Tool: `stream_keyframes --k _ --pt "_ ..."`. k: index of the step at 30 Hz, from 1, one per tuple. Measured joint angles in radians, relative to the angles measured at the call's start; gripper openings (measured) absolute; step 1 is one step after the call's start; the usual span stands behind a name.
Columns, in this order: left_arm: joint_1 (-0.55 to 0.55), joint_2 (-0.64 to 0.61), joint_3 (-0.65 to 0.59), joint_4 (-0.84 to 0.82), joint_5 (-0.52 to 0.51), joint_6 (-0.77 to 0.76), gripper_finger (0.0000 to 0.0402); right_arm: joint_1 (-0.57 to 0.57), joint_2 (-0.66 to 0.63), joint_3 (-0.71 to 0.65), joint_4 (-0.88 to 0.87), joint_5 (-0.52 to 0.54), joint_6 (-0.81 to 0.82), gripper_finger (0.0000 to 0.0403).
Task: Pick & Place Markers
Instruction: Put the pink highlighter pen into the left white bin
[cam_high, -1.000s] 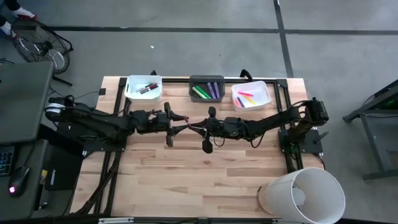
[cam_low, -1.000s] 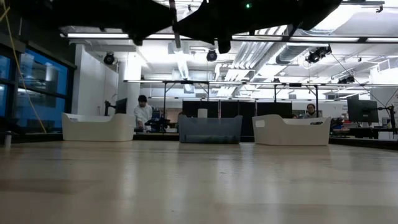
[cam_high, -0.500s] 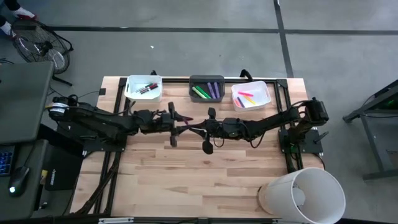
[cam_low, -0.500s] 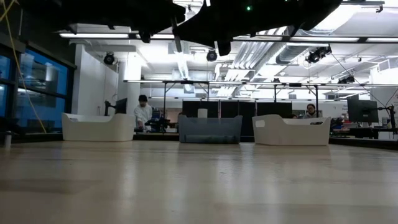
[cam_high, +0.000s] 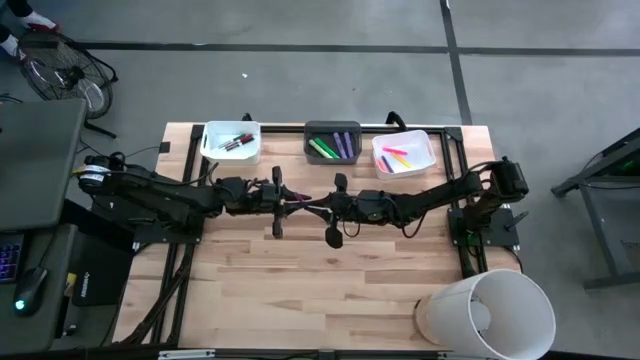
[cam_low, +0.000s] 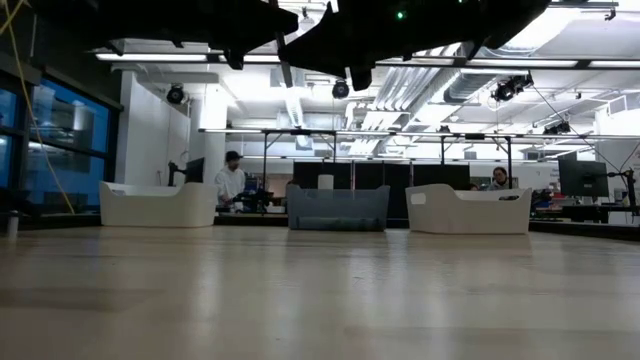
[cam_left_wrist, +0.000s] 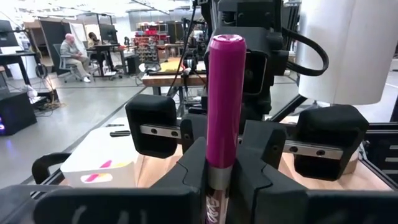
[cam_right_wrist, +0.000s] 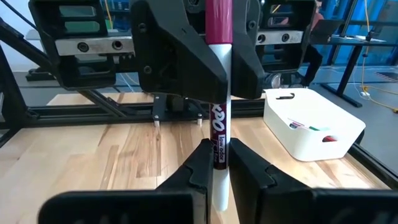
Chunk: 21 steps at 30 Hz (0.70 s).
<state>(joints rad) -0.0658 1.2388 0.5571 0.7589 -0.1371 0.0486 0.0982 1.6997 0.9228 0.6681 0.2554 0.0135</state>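
A: Markers status: one magenta marker (cam_left_wrist: 225, 106) is held mid-air above table (cam_high: 300, 290) centre, between both pincers. Right pincer (cam_right_wrist: 215, 163) is clamped on its white barrel end; left pincer (cam_left_wrist: 217, 171) is closed around it near the cap.

B: Remaining work?

A: Judged mid-handover; this marker is not yet binned. White bin (cam_high: 231, 141) at 11 o'clock, grey bin (cam_high: 332, 143) at 12 and white bin (cam_high: 404, 153) at 1 already hold markers.

B: Obscured items?

A: Low view shows arm undersides and bin sides; bin contents are hidden there.

Glossy plastic marker (cam_left_wrist: 225, 106); wooden table (cam_high: 300, 270).
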Motion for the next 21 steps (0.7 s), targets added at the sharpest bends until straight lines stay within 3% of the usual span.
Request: stream_keyframes --k 5,21 --pt "0.000 0.000 0.000 -0.006 0.000 0.000 0.0031 0.000 0.000 0.000 -0.006 0.000 0.002 0.0033" --pt "0.000 -0.001 0.000 -0.029 -0.003 0.004 0.0031 0.000 -0.004 0.000 -0.019 0.056 0.006 0.0127"
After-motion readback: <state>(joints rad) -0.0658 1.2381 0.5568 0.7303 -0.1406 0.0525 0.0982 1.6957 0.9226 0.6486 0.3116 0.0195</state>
